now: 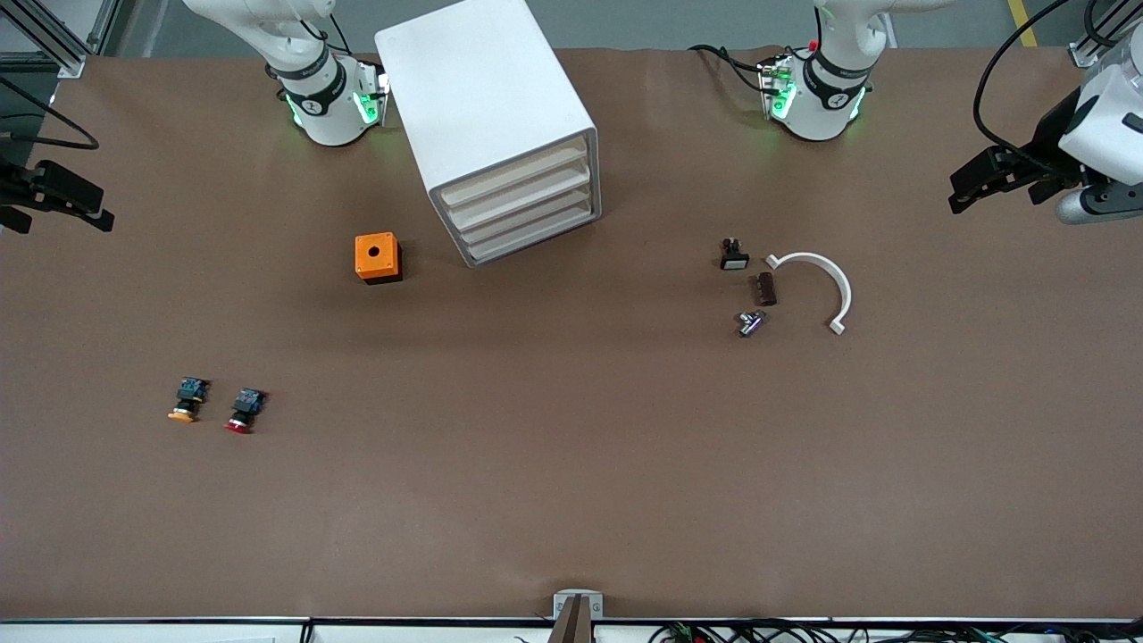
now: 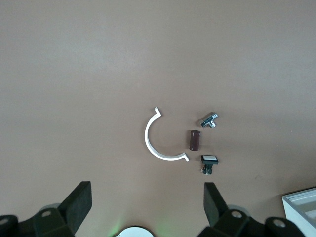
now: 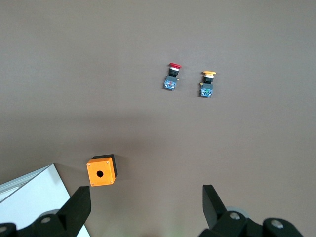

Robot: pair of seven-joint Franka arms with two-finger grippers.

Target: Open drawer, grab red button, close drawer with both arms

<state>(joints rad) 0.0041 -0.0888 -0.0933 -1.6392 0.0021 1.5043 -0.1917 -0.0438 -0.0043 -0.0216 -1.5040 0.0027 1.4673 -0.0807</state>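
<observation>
The white cabinet (image 1: 487,107) stands between the two arm bases, and its four alike drawers (image 1: 527,207) are all shut. The red-capped button (image 1: 243,411) lies on the table toward the right arm's end, nearer to the front camera than the cabinet. It also shows in the right wrist view (image 3: 172,77). My right gripper (image 1: 62,205) hangs open and empty, high over the right arm's end of the table; its view (image 3: 146,200) shows the jaws wide apart. My left gripper (image 1: 969,187) hangs open and empty over the left arm's end, jaws wide apart (image 2: 147,202).
An orange-capped button (image 1: 185,400) lies beside the red one. An orange cube with a round hole (image 1: 377,257) sits beside the cabinet. Toward the left arm's end lie a white arc (image 1: 826,286), a brown block (image 1: 764,288), a metal part (image 1: 751,322) and a black switch (image 1: 733,255).
</observation>
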